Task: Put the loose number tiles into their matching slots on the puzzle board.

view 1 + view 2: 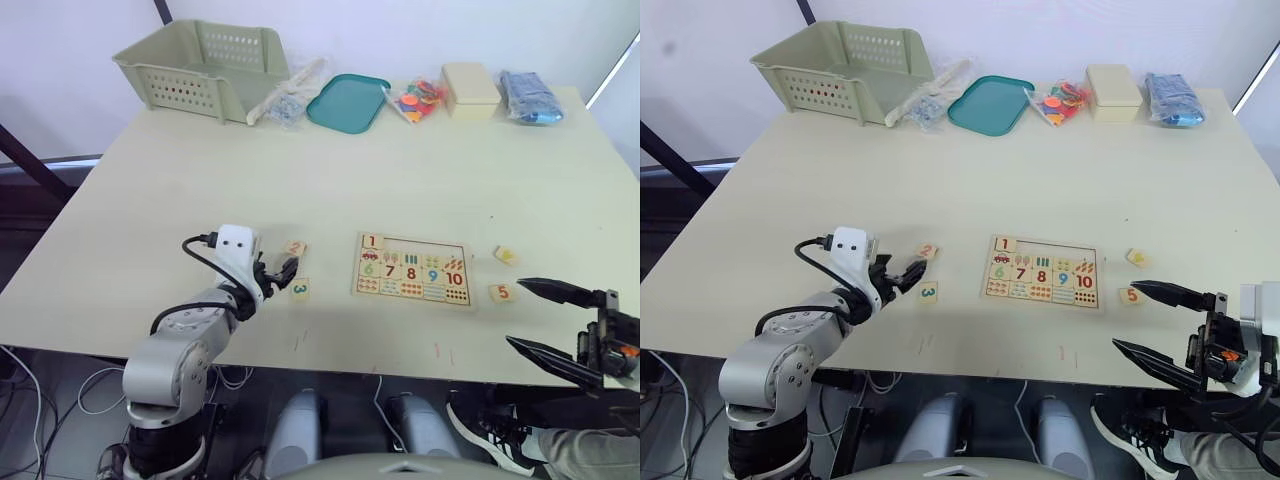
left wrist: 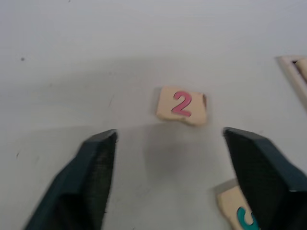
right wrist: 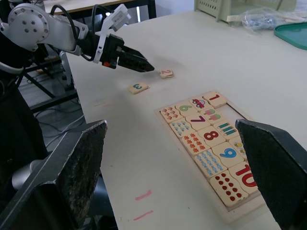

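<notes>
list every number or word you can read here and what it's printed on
"1" in red, on the tile set in the top-left slot of the puzzle board.
"6", "7", "8", "9", "10" on the board's printed squares.
"2" in pink, on a loose tile ahead of the left gripper.
"3" in teal, on a loose tile.
"5" in orange, on a loose tile.
Another loose tile: digit unreadable.

Bright, even indoor light across pale worktop [image 1: 420, 170]; no glare. Shadows soft and faint: dim patch under left pincer [image 2: 168, 182], thin dark edge beneath tile 2 [image 2: 182, 105]. Left wrist view soft, pincer fingers [image 2: 86, 182] blurred close up. Right wrist view sharp on puzzle board [image 3: 211, 143], near fingers [image 3: 72, 177] out of focus. Worktop edges bow slightly in head views.
</notes>
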Robot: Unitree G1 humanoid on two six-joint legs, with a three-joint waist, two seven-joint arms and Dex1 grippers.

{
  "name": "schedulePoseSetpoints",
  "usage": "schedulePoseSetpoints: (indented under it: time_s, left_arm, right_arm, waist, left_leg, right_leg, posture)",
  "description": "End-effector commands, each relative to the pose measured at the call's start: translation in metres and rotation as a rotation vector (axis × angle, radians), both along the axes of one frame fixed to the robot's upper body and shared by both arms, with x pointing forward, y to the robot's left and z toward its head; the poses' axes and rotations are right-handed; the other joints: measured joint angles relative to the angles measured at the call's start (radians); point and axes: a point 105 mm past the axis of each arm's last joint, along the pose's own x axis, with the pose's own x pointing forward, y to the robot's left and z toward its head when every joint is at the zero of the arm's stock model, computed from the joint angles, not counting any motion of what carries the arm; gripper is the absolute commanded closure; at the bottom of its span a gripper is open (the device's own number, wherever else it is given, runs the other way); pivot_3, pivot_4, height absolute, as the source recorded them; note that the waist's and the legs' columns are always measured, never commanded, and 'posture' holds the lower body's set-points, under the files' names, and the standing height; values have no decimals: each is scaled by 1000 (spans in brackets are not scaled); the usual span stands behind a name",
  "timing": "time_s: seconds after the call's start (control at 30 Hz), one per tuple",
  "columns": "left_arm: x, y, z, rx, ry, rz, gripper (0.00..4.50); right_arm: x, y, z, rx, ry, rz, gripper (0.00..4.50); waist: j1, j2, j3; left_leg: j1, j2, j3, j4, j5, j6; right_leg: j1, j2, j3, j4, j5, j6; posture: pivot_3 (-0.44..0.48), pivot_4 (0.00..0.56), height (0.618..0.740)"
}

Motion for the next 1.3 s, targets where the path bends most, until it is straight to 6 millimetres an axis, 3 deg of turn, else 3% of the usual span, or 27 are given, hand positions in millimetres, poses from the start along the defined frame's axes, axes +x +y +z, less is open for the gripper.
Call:
schedulePoseSetpoints:
  time_s: [0.03,0.2,0.4,0.53,0.7,0.93,1.3]
  left_arm:
    - [4,-9,11,3,-21,-108,19]
    - [12,0,21,24,-29,-319,19]
    - [18,16,37,62,-31,-702,19]
    - [22,28,37,84,12,-921,19]
    - [41,32,29,161,65,-1118,19]
    - [66,34,13,322,111,-1165,19]
    - [74,23,3,343,128,-1179,19]
  right_arm:
    - [-1,1,8,-4,-32,9,0]
    - [0,4,9,2,-40,5,0]
    - [-4,9,11,13,-60,-10,0]
    - [-8,12,13,16,-74,-27,0]
    - [-16,18,16,17,-92,-50,0]
    - [-25,24,19,16,-116,-91,0]
    - [-38,29,19,20,-131,-160,0]
  waist:
    - [0,0,0]
    - [-3,0,0]
    - [2,1,0]
    - [2,1,1]
    - [3,1,1]
    - [-8,-1,1]
    - [1,-3,2]
  left_leg:
    - [0,0,0,0,0,0]
    - [1,0,0,0,0,0]
    - [0,0,5,0,0,0]
    - [-1,0,6,0,0,0]
    - [-1,0,5,0,0,0]
    - [-2,0,4,1,0,0]
    - [-3,0,4,1,0,0]
  right_leg:
    - [0,0,0,0,0,0]
    - [0,1,0,0,0,0]
    - [0,1,-1,-1,0,-1]
    - [0,0,-1,-2,0,0]
    - [0,1,-2,-1,0,0]
    - [-1,2,-2,-1,0,0]
    - [-1,1,-3,-1,0,0]
  posture:
    - [0,150,740]
    - [0,150,740]
    - [0,150,740]
    - [0,150,740]
    - [0,150,740]
    - [0,150,740]
    - [0,150,740]
